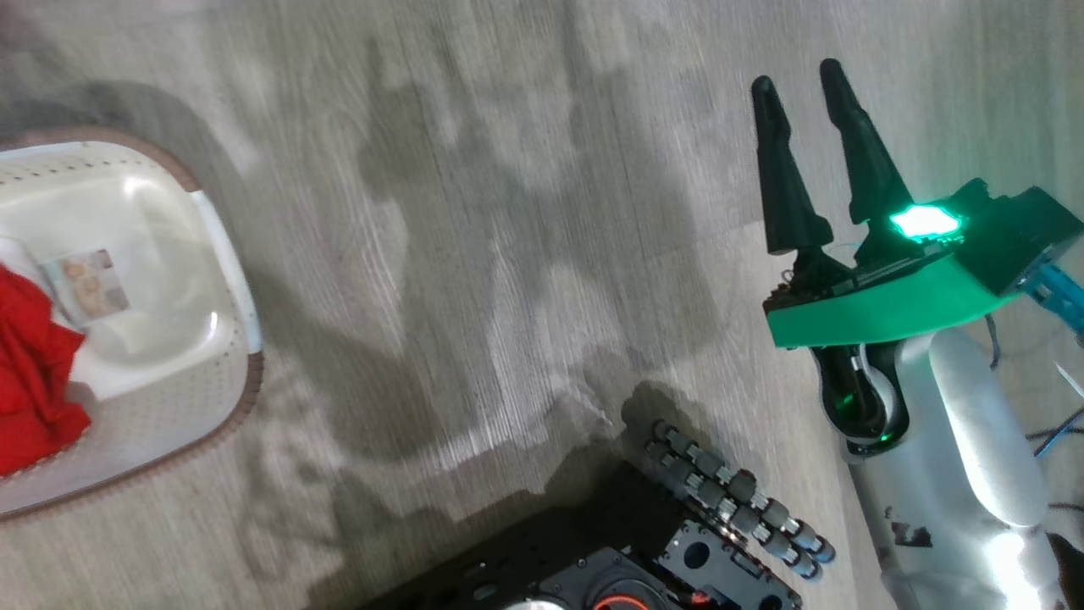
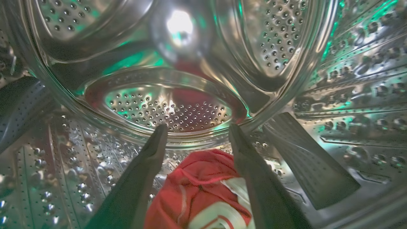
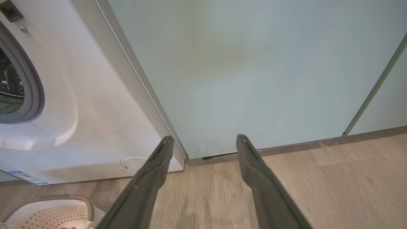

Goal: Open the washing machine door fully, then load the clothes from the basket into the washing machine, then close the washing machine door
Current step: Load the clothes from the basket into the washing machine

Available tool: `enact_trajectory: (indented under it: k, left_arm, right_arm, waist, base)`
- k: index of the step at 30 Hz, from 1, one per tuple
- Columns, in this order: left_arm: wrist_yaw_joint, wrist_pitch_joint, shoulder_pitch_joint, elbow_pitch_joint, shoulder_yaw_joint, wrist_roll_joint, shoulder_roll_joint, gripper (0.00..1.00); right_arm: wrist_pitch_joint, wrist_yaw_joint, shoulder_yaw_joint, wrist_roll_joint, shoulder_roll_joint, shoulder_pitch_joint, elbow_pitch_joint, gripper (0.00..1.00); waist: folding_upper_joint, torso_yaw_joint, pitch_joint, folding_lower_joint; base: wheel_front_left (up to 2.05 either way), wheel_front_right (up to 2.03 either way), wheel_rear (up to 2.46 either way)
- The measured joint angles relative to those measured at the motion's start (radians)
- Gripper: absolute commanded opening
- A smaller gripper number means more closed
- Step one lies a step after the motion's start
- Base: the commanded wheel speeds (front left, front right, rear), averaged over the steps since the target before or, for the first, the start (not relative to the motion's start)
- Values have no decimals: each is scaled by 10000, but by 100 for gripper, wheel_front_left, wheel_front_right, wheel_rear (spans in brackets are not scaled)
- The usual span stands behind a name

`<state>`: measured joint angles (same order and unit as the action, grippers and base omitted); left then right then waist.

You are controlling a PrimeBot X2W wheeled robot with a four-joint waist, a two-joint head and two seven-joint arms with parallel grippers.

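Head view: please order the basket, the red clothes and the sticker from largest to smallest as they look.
1. basket
2. red clothes
3. sticker
The picture's edge cuts off the basket and the red clothes.

Pale wood-grain plank floor (image 1: 508, 254), soft mottled shadows (image 1: 406, 161) across it, smooth pale teal cabinet front (image 3: 254, 63) standing on it, what looks like a thin brown plinth strip (image 3: 318, 144) along the cabinet's foot

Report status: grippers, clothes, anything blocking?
Left gripper open inside drum, red garment lying beneath it. Right gripper open, empty, above floor. More red clothes in basket. No obstruction seen.
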<state>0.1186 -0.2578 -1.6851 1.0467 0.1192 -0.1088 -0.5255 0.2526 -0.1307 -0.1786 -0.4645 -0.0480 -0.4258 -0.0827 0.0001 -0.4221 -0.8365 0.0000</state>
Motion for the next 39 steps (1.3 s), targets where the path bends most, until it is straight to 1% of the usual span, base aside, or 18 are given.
enact_trajectory:
  k: [7,10,12,13,15,17,18,20,23,26,30,32,33,39]
  left_arm:
    - [13,0,1632,-504,-88,-359,535,100]
    - [15,0,2307,-663,-403,-869,830,100]
    - [25,0,2808,-918,-397,-947,972,100]
    - [25,0,2808,-918,-397,-947,972,100]
    - [73,2,3566,-1269,-430,-1156,1233,100]
    - [107,2,3835,-1373,-441,-1221,1319,100]
    - [107,2,4383,-1578,-454,-1319,1484,100]
    - [107,2,4674,-1703,-378,-1315,1538,100]
    - [107,0,5508,-2128,-35,-1346,1762,100]
    - [113,2,6314,-2541,117,-1687,2040,100]
    - [113,2,7538,-3210,107,-1889,2146,100]
    - [113,2,8205,-3601,19,-1885,2303,100]
    - [111,2,8902,-4000,-136,-1875,2531,100]
    - [104,4,10995,-5237,-627,-1689,3275,100]
  right_arm:
    - [0,0,222,368,0,28,-29,100]
    - [0,0,389,640,0,106,-128,100]
    - [0,0,487,794,-2,140,-196,100]
    - [0,0,487,794,-2,140,-196,100]
    - [0,0,637,1032,-2,325,-224,100]
    - [0,0,694,1118,-2,414,-276,100]
    - [0,0,782,1275,-2,593,-364,100]
    - [0,0,823,1331,-2,675,-391,100]
    - [0,0,1049,1511,-4,823,-445,100]
    - [0,0,1129,1716,-6,990,-548,100]
    - [0,0,1246,1894,-8,1325,-598,100]
    - [0,0,1321,1988,-8,1523,-656,100]
    - [0,0,1350,2050,-8,1684,-686,100]
    - [0,0,1465,2100,-8,2106,-800,100]
  waist:
    - [0,346,697,0]
    - [0,537,1109,0]
    - [0,673,1408,0]
    - [0,673,1408,0]
    - [0,899,1892,0]
    - [0,983,2061,0]
    - [0,1153,2393,0]
    - [0,1246,2564,0]
    - [0,1566,3043,-1]
    - [0,1918,3520,0]
    - [0,2328,4217,-1]
    - [0,2532,4560,-1]
    - [0,2725,4896,-1]
    - [0,3203,5877,-1]
  base:
    - [0,0,0]
    - [0,0,0]
    - [0,0,0]
    - [0,0,0]
    - [0,0,0]
    - [0,0,0]
    - [0,0,0]
    - [0,0,0]
    - [0,0,0]
    - [0,0,0]
    - [0,0,0]
    - [0,0,0]
    - [0,0,0]
    - [0,0,0]
